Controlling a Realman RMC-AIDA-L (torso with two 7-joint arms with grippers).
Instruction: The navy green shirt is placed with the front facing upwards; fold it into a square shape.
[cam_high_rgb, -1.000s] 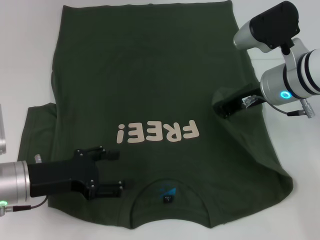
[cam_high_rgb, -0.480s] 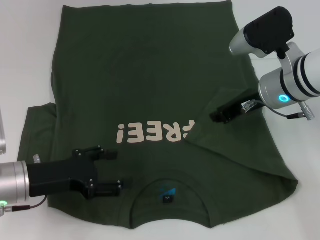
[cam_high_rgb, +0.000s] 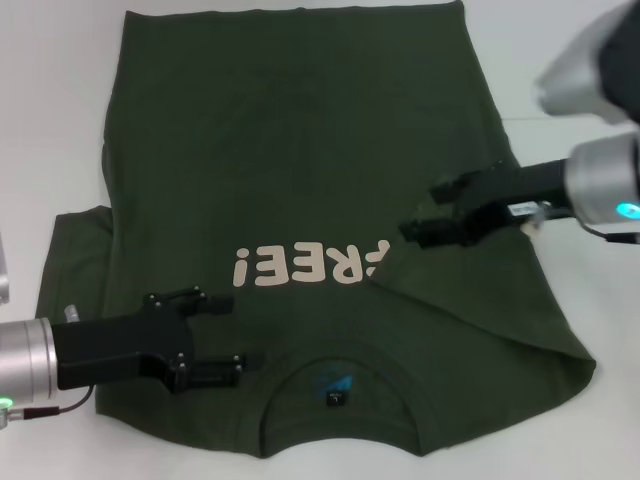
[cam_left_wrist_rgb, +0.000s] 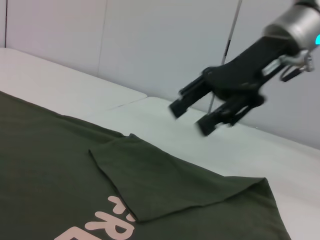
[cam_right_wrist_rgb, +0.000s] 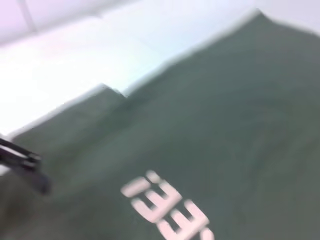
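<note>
White tabletop (cam_high_rgb: 60, 120) under the navy green shirt (cam_high_rgb: 290, 150), spread front up over most of the head view, cream lettering (cam_high_rgb: 312, 264) reading upside down across the middle, neck label (cam_high_rgb: 335, 393) at the lower centre and the right sleeve flap (cam_left_wrist_rgb: 165, 182) folded inward, its tip lying over the first letter. Right gripper (cam_high_rgb: 425, 222) at centre right of the frame, raised above the folded flap, jaws parted and empty. Left gripper (cam_high_rgb: 225, 335) at the lower left, low over the cloth beside the collar, jaws spread wide and holding nothing.
</note>
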